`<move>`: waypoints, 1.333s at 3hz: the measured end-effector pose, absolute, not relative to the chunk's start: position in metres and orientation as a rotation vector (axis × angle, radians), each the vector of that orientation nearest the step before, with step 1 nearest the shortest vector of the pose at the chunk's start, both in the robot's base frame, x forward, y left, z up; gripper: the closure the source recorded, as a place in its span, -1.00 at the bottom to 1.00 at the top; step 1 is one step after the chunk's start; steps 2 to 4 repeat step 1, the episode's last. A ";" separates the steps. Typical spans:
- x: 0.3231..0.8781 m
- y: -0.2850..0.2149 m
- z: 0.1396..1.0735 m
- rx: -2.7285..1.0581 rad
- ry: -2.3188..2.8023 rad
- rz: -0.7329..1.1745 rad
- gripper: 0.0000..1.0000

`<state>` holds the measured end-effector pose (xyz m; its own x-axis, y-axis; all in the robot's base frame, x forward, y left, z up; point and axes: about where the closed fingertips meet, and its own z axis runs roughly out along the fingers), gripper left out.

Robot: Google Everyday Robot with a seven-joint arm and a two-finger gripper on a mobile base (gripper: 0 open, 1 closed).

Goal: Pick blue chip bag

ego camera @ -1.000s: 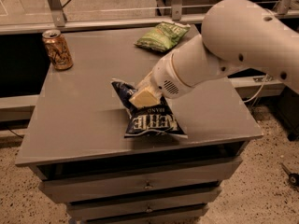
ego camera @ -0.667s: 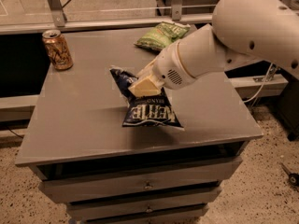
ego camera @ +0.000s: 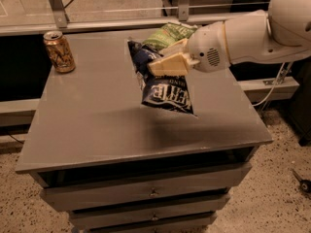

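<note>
Over the back half of the grey table (ego camera: 97, 125), the gripper (ego camera: 154, 62) reached in from the right, its cream fingers (ego camera: 170, 66) pinched close together on the upper part of the blue chip bag (ego camera: 165, 93). The bag hung down and forward from that grip, tilted, with its lower corner pointing toward the table's right front. It seemed to be off the surface, since a soft shadow lay on the tabletop below and to the left of it, though whether its lowest edge touched the top was hard to say.

The fingers covered the middle of the bag, so only its dark crumpled top and the white lettering below them showed, and the lettering could be read only in part. The green chip bag (ego camera: 170, 33) lay at the back edge, its near end hidden behind the blue bag and the gripper. The white arm (ego camera: 252, 35) ran out of view at the right and top edges. The lowest drawer (ego camera: 146, 217) was cut off by the bottom edge. A small dark object (ego camera: 302, 182) on the speckled floor at the right was too dim to identify.

A gold can (ego camera: 59, 51) stood upright near the back left corner, well apart from the bag. Bare tabletop stretched between the can and the bag and on to the front edge. A metal rail (ego camera: 121, 25) ran just behind the table.
</note>
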<state>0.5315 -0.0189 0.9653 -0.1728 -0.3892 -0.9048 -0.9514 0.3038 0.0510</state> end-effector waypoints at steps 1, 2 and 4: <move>0.531 -0.019 0.966 -1.219 1.726 0.837 1.00; 0.531 -0.019 0.966 -1.219 1.726 0.837 1.00; 0.531 -0.019 0.966 -1.219 1.726 0.837 1.00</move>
